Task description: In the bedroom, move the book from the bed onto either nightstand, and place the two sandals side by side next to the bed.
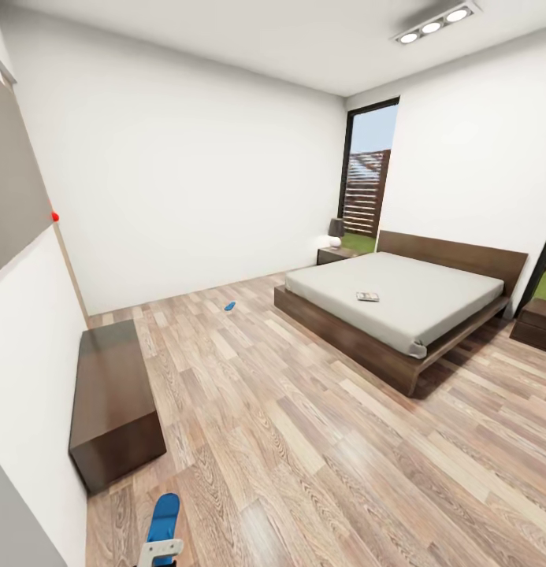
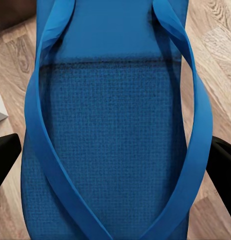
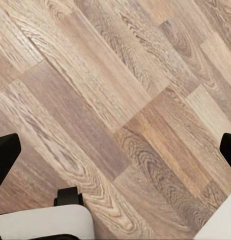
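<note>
The book [image 1: 367,297] lies flat on the light-grey mattress of the bed [image 1: 399,307], near its middle. One blue sandal [image 1: 229,305] rests on the wood floor, well off the bed's left side. The other sandal [image 1: 164,518] is at the lower left, held above the floor. In the left wrist view this sandal [image 2: 110,125] spans the gap between the black fingers, and my left gripper [image 2: 115,160] is shut on its edges. My right gripper [image 3: 115,150] hangs open over bare floor planks.
One nightstand [image 1: 334,254] with a lamp stands at the bed's far left corner, another nightstand [image 1: 539,323] at its right side. A low dark cabinet [image 1: 115,402] lines the left wall. Wide wood floor lies between me and the bed.
</note>
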Robot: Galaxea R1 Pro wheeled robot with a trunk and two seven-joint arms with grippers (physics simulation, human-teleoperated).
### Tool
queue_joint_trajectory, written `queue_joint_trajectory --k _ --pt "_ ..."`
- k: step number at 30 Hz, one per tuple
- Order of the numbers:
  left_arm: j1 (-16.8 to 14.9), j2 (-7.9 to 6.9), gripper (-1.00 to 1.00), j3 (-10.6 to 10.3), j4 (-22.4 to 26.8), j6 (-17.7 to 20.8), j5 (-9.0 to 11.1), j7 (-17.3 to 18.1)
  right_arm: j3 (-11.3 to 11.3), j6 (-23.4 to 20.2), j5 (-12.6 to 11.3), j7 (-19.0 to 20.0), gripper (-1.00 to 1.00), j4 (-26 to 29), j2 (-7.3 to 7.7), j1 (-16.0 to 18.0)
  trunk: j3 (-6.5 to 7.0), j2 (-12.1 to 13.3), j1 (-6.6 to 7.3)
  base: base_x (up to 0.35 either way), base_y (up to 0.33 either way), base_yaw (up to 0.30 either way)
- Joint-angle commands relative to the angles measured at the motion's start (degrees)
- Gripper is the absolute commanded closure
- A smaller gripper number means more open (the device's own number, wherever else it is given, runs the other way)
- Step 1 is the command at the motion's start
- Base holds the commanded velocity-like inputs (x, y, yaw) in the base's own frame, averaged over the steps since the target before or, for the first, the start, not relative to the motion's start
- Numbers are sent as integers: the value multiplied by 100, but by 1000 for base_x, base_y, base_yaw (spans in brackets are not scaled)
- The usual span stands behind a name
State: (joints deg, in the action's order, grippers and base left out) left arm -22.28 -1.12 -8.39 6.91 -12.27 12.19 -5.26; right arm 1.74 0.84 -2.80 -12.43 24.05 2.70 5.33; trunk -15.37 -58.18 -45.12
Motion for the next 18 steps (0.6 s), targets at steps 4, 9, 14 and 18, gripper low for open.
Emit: queue_joint_trajectory --k 4,9,14,18 --pt "6 -2 100 -55 -5 -65 85 -18 11 102 -28 -27 -100 -103 1 3 65 157 88 0 0 0" --pt "31 -2 100 -59 0 -89 96 -13 -11 154 -31 -28 -100 -156 44 3 155 358 198 0 0 0" --pt "49 -2 100 -64 1 -116 97 -11 -12 171 -28 -30 -100 -175 46 3 245 558 308 0 0 0" --pt "53 -2 100 -65 2 -127 88 -11 0 171 -28 -31 -100 -181 23 3 245 558 308 0 0 0"
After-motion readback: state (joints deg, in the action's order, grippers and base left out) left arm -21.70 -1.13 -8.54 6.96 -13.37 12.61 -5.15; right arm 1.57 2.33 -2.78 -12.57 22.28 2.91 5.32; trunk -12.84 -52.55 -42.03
